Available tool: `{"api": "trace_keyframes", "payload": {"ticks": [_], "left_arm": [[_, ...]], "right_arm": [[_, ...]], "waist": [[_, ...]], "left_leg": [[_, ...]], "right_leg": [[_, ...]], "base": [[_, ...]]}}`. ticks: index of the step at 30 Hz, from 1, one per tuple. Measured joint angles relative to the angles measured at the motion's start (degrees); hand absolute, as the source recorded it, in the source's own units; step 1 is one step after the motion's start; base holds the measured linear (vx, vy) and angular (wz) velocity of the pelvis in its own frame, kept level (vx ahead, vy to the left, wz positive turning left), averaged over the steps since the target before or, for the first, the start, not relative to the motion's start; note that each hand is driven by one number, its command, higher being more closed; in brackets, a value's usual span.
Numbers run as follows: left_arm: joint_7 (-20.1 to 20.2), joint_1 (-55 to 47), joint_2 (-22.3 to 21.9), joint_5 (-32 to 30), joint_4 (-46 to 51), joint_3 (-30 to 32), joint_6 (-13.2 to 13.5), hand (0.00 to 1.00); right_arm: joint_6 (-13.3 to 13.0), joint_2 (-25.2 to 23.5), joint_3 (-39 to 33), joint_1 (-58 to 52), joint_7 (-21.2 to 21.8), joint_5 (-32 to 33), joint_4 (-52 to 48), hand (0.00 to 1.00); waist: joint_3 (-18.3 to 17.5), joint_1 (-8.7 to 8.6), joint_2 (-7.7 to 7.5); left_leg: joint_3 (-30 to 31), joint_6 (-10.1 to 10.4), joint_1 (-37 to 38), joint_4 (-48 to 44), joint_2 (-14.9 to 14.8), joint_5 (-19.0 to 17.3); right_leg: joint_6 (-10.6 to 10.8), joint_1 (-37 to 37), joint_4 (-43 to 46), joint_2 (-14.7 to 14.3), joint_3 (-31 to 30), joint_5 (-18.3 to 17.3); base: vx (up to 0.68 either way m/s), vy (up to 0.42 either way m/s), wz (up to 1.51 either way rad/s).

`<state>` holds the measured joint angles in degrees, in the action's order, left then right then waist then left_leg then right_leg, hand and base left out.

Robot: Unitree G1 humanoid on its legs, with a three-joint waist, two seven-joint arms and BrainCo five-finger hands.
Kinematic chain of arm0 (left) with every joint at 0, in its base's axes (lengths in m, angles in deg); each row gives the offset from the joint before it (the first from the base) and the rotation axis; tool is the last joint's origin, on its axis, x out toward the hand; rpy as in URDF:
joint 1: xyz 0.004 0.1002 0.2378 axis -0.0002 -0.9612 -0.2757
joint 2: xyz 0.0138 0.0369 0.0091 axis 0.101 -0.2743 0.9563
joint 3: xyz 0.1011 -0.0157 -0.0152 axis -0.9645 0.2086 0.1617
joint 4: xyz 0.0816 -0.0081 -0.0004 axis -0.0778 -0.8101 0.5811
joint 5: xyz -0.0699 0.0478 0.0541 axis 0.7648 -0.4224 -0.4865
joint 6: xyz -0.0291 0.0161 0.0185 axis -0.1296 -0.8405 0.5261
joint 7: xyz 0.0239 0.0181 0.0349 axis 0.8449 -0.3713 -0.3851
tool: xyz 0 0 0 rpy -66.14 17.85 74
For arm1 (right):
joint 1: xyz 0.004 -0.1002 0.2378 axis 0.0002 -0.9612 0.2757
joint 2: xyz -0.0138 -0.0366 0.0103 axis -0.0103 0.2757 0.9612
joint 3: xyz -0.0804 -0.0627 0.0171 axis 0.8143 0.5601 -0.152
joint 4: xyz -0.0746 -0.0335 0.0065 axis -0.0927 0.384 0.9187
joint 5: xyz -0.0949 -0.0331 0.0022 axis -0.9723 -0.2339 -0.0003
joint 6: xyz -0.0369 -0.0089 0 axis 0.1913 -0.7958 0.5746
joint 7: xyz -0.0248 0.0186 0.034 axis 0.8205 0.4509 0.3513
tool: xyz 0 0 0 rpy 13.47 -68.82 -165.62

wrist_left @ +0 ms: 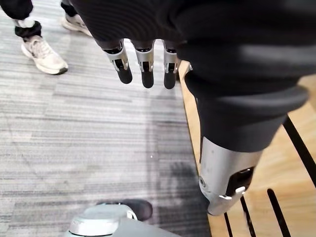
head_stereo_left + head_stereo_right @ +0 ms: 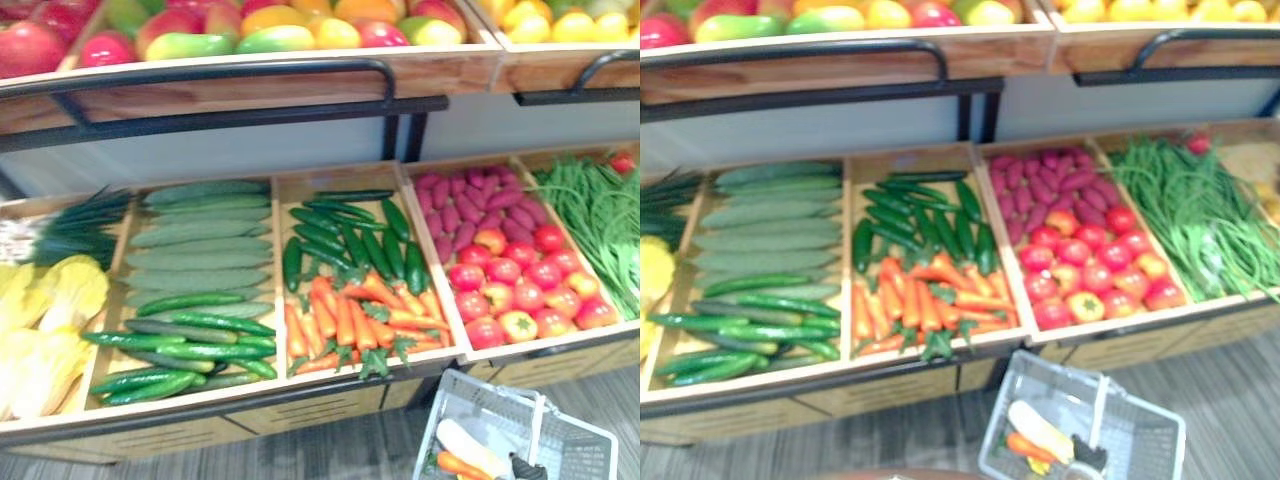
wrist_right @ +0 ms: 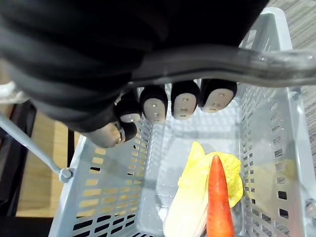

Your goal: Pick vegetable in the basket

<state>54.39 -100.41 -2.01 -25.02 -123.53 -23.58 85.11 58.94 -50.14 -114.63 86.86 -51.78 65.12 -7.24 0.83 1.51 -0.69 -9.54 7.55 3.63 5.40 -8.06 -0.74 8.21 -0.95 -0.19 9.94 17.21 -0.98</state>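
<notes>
A wooden vegetable stand stood on a grey floor, with the basket in front of it.
The right hand curled round the basket's handle. Inside, a carrot lay on a pale yellow leafy vegetable. The left hand hung relaxed and straight-fingered above the floor.

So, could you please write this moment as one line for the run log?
right hand: shut on basket handle | basket: carrot and yellow leafy vegetable inside | left hand: open, holds nothing, above floor

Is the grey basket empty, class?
No: a carrot and a pale yellow leafy vegetable lie inside the basket.
</notes>
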Motion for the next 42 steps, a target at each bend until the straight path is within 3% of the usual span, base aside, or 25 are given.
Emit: {"api": "trace_keyframes", "payload": {"ticks": [9,14,16,18,19,20,21,22,23,25,27,28,29,30,31,32,33,34,35,36,37,39,40,42], "left_arm": [[5.87,3.20,1.67,-0.67,-0.71,-5.48,0.14,0.00],[8.31,5.37,3.60,-0.69,-2.43,-10.11,0.13,0.00],[8.38,6.70,5.04,-1.23,-2.87,-13.16,0.08,0.00],[8.67,7.38,5.74,-1.36,-3.01,-14.46,0.00,0.00],[9.10,7.52,6.14,-1.35,-2.87,-14.74,-0.01,0.00],[9.04,7.49,6.10,-1.31,-2.80,-14.58,0.04,0.00],[9.04,8.13,6.13,-1.34,-2.65,-14.56,0.07,0.00],[9.01,8.26,6.70,-1.31,-1.75,-14.53,0.03,0.00],[9.10,7.79,6.76,-1.30,-1.66,-14.50,-0.12,0.00],[9.09,7.36,6.69,-1.19,-1.58,-14.00,-0.57,0.00],[9.16,7.60,6.66,-1.21,-1.57,-13.75,-0.74,0.00],[9.28,7.60,6.28,-1.20,-1.67,-13.80,-0.68,0.00],[9.30,7.67,5.87,-1.20,-1.70,-13.86,-0.69,0.00],[9.29,7.84,5.55,-1.20,-1.66,-14.06,-0.67,0.00],[9.24,9.28,5.33,-1.20,-1.47,-14.78,-0.50,0.00],[9.19,9.83,5.49,-1.20,-1.40,-15.49,-0.53,0.00],[9.20,10.00,5.96,-1.17,-1.65,-15.83,-0.78,0.00],[9.24,9.97,6.12,-1.11,-1.90,-15.76,-0.91,0.00],[9.08,9.92,6.49,-1.14,-2.37,-15.78,-1.14,0.00],[8.76,10.07,6.12,-1.14,-2.44,-15.90,-1.20,0.00],[8.46,10.12,6.14,-1.15,-2.46,-15.83,-1.19,0.00],[7.75,10.23,5.82,-1.18,-2.73,-15.63,-1.14,0.00],[7.27,10.32,5.73,-1.19,-2.71,-15.18,-1.16,0.00],[6.97,10.30,6.07,-1.19,-2.56,-15.12,-1.21,0.00]], "right_arm": [[0.46,3.59,-0.42,1.79,3.38,-0.40,3.79,1.00],[0.37,4.65,-0.69,1.85,4.77,-0.39,3.02,1.00],[0.32,4.30,0.28,2.14,5.38,-0.41,-0.37,1.00],[0.48,4.43,2.52,2.28,5.42,-0.42,-2.52,1.00],[0.86,4.32,5.21,2.95,5.47,-0.44,-4.24,1.00],[1.32,4.12,7.17,3.79,5.51,-0.53,-5.34,1.00],[1.39,3.95,8.34,4.60,5.69,-0.54,-6.01,1.00],[1.69,3.92,8.35,4.59,5.69,-0.49,-6.37,1.00],[1.85,4.01,8.32,4.57,5.61,-0.51,-6.35,1.00],[1.83,4.03,8.39,4.16,5.47,-0.62,-6.41,1.00],[1.86,4.22,8.46,4.10,5.43,-0.61,-6.34,1.00],[1.91,4.43,8.62,3.95,5.40,-0.64,-6.10,1.00],[2.00,4.51,8.72,4.16,5.40,-0.89,-5.85,1.00],[2.08,4.57,8.79,4.46,5.41,-1.30,-5.84,1.00],[2.27,4.58,8.59,5.03,5.44,-1.77,-5.89,1.00],[2.64,4.55,8.39,5.10,5.13,-1.63,-5.79,1.00],[2.97,4.24,8.82,5.30,5.08,-1.68,-5.45,1.00],[2.89,4.36,10.31,5.59,5.22,-1.92,-5.46,1.00],[2.65,4.60,11.75,5.60,5.36,-2.56,-5.93,1.00],[2.46,4.66,13.82,5.62,5.53,-2.99,-6.62,1.00],[2.49,4.33,14.41,5.18,5.52,-3.07,-6.74,1.00],[2.45,4.33,15.18,3.68,5.47,-2.88,-7.34,1.00],[2.28,4.37,15.24,2.93,5.25,-2.79,-7.67,1.00],[2.27,4.42,15.20,2.71,5.20,-2.80,-8.07,1.00]], "waist": [[0.29,-2.71,0.13],[2.20,-3.52,0.11],[3.42,-4.48,-0.97],[3.75,-4.54,-1.52],[4.44,-4.38,-1.57],[5.31,-3.76,0.30],[6.78,-4.07,-0.32],[8.11,-4.07,-0.36],[8.76,-3.88,-0.77],[8.84,-3.82,-1.02],[9.39,-4.34,-1.33],[9.38,-4.43,-0.98],[8.12,-4.25,1.02],[7.64,-4.46,1.85],[7.97,-4.49,1.58],[8.23,-4.59,1.22],[8.14,-4.07,-0.22],[8.20,-4.11,-0.64],[8.08,-4.07,-0.16],[8.10,-4.37,0.70],[8.06,-4.69,0.79],[7.81,-4.81,1.22],[7.75,-5.11,1.34],[7.97,-5.87,1.16]], "left_leg": [[-9.75,0.07,5.62,-0.03,0.48,-3.46],[-16.25,-0.52,7.58,-4.04,0.92,-7.33],[-21.10,-0.94,6.86,-6.47,1.94,-9.43],[-25.44,-1.43,5.41,-8.57,1.96,-10.87],[-30.35,-2.41,4.45,-9.83,1.34,-11.38],[-34.39,-2.74,4.41,-9.94,-0.85,-11.32],[-36.48,-2.76,4.47,-10.31,-1.63,-11.32],[-39.59,-2.94,4.98,-10.62,-2.09,-11.16],[-42.18,-2.96,5.65,-11.56,-2.63,-11.15],[-45.59,-2.97,6.47,-13.07,-3.22,-11.15],[-46.81,-3.10,8.01,-14.57,-3.34,-11.08],[-46.70,-3.17,7.57,-15.10,-3.74,-11.09],[-47.05,-3.50,6.36,-14.21,-5.20,-10.82],[-47.56,-3.30,5.43,-14.40,-5.82,-10.78],[-48.31,-2.85,4.11,-15.16,-5.77,-10.50],[-48.58,-2.70,3.83,-15.82,-5.78,-10.41],[-49.68,-2.67,3.35,-18.60,-6.49,-10.40],[-49.85,-2.67,2.77,-20.90,-8.34,-10.41],[-49.86,-1.82,2.39,-22.22,-10.03,-9.65],[-49.50,-0.85,2.46,-23.32,-12.36,-7.97],[-49.37,-0.81,2.63,-24.65,-13.94,-6.67],[-48.53,-0.64,2.58,-26.87,-16.51,-5.34],[-47.28,-0.82,2.63,-28.84,-18.39,-4.35],[-44.44,-1.35,2.24,-31.78,-19.75,-1.81]], "right_leg": [[0.29,1.11,-0.68,-0.86,-10.25,1.16],[0.28,4.24,4.05,-1.21,-17.61,1.14],[-0.25,8.54,6.66,-1.43,-23.11,1.82],[-0.94,11.42,5.50,-2.17,-25.61,5.58],[-2.91,13.01,1.40,-3.65,-24.33,12.28],[-5.14,12.25,-3.69,-4.84,-20.02,17.49],[-8.04,12.31,1.09,-4.66,-11.14,14.74],[-10.18,13.00,10.10,-3.15,-1.83,6.14],[-10.29,12.20,16.01,-1.60,3.55,1.59],[-10.31,11.24,19.52,0.19,7.32,-0.63],[-10.03,10.21,18.90,-0.45,7.57,-0.44],[-8.00,9.60,15.49,-2.41,5.53,0.99],[-6.31,9.22,9.47,-4.74,2.18,2.84],[-7.03,9.82,9.82,-4.82,1.64,2.15],[-9.33,13.77,20.11,-0.67,3.07,-4.37],[-8.77,14.36,23.26,1.81,4.06,-5.44],[-6.15,13.89,22.22,5.56,5.12,-4.47],[-3.55,13.22,19.84,4.32,4.65,-4.87],[-3.55,11.94,16.96,2.43,5.04,-4.78],[-4.39,10.89,14.11,-0.58,5.13,-4.34],[-5.14,10.29,13.92,-1.76,5.09,-4.50],[-5.74,9.44,13.90,-3.51,5.08,-4.82],[-7.07,8.90,13.88,-4.93,4.96,-5.67],[-7.65,8.02,13.18,-5.55,4.19,-6.01]], "base": [[0.03,0.020,-0.58],[0.00,0.045,-0.76],[-0.13,0.065,-1.11],[-0.15,0.055,-1.47],[-0.21,0.038,-1.94],[-0.22,0.020,-1.84],[-0.18,-0.012,-1.56],[-0.11,-0.018,-1.36],[-0.05,-0.026,-1.19],[0.00,-0.086,-1.03],[-0.04,-0.135,-0.91],[-0.09,-0.139,-0.91],[-0.08,-0.133,-0.81],[0.00,-0.108,-0.51],[0.05,-0.068,-0.18],[0.09,-0.170,-0.33],[0.07,-0.218,-0.47],[0.05,-0.289,-0.60],[0.04,-0.333,-0.67],[0.02,-0.352,-0.53],[0.02,-0.318,-0.39],[-0.01,-0.208,-0.19],[-0.01,-0.217,-0.23],[0.00,-0.188,-0.22]]}}
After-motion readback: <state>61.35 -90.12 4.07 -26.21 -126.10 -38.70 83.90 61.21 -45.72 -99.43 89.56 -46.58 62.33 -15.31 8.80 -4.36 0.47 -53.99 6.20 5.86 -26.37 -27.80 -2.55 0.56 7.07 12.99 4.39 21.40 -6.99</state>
